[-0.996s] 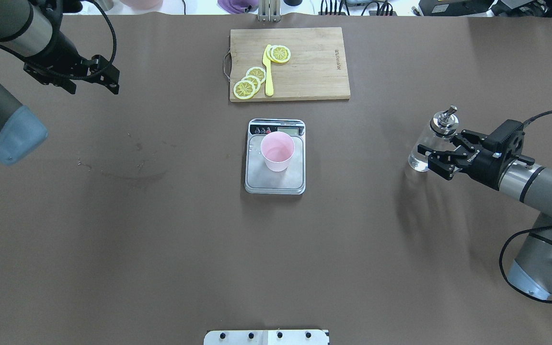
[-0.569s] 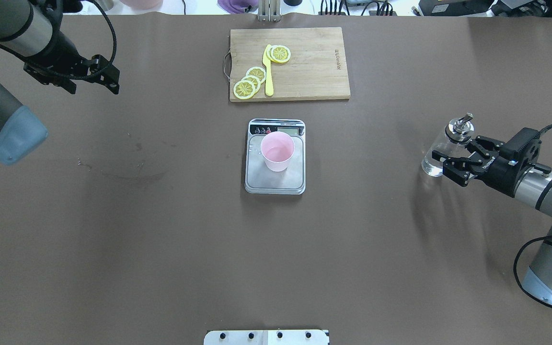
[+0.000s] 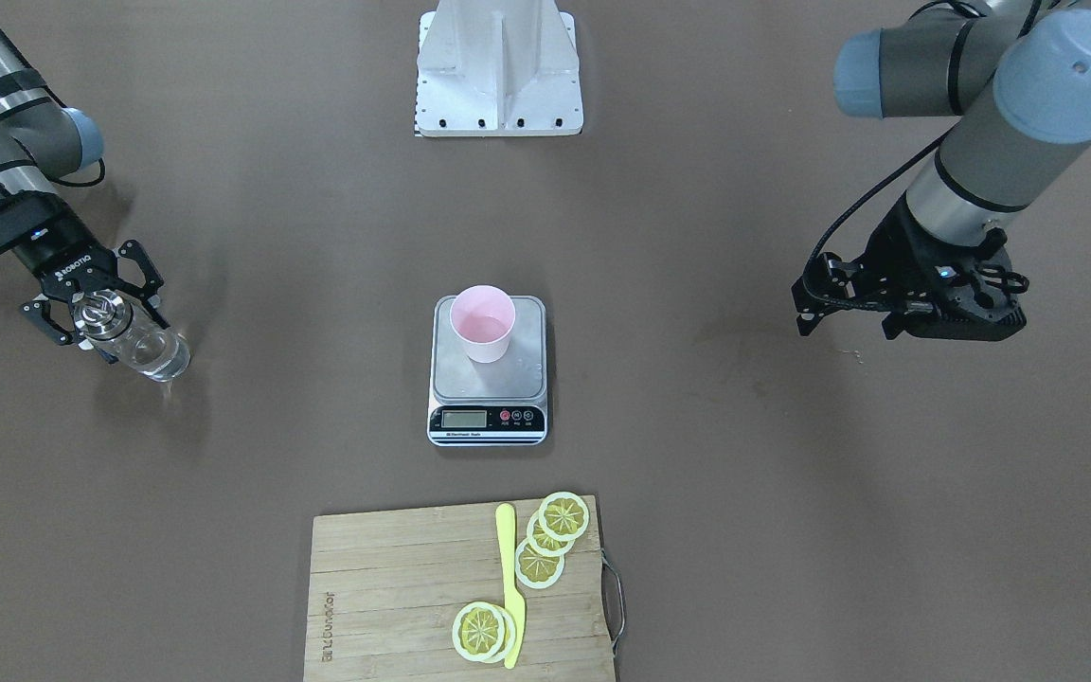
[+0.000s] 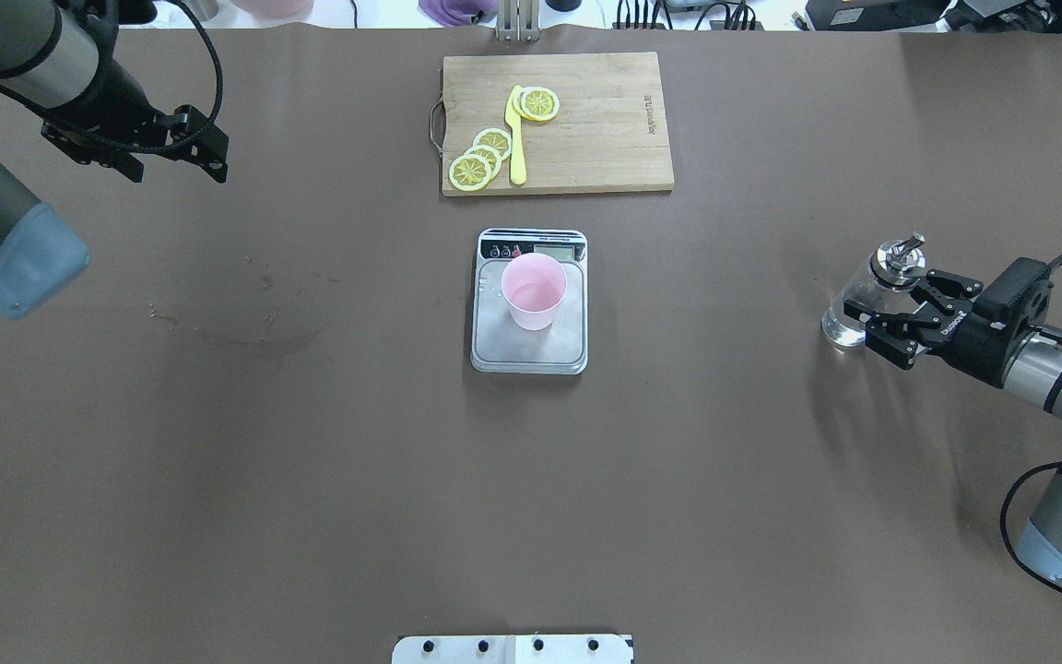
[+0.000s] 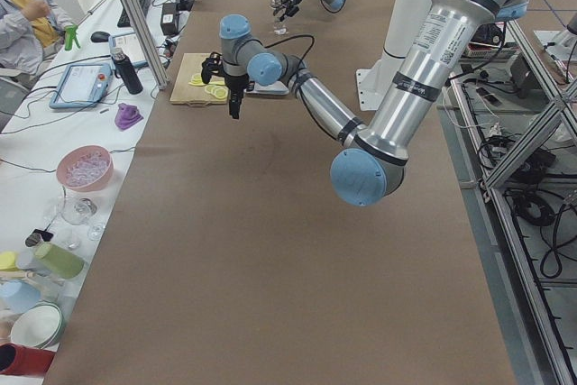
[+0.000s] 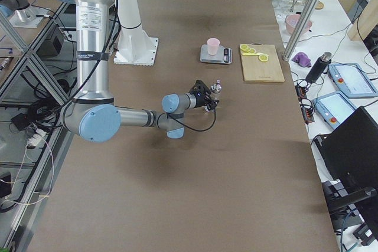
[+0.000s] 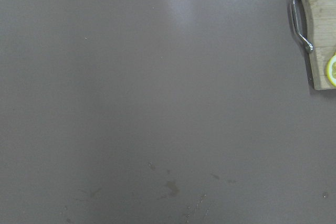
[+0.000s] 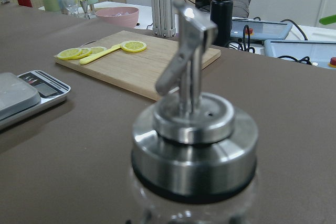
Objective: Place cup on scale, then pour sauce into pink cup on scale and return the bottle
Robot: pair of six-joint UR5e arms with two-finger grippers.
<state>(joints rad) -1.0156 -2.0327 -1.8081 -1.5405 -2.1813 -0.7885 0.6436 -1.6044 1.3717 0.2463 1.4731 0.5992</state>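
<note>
The pale pink cup [image 4: 534, 290] stands upright on the steel scale [image 4: 514, 348] at the table's middle; it also shows in the front-facing view [image 3: 481, 322]. My right gripper [image 4: 864, 316] is shut on the clear glass bottle [image 4: 841, 319] with its silver pourer cap [image 8: 193, 128], far to the right of the scale, low over or on the table. The bottle holds clear liquid [image 3: 153, 356]. My left gripper [image 4: 209, 149] is open and empty, high at the far left.
A wooden cutting board [image 4: 605, 129] with lemon slices [image 4: 474, 168] and a yellow knife [image 4: 516, 138] lies behind the scale. The robot's white base plate [image 4: 513, 648] is at the near edge. Faint stains [image 4: 254, 323] mark the left half.
My right gripper has carried the bottle further right and a little toward the robot, away from the scale. The left arm, cup and scale have stayed put.
</note>
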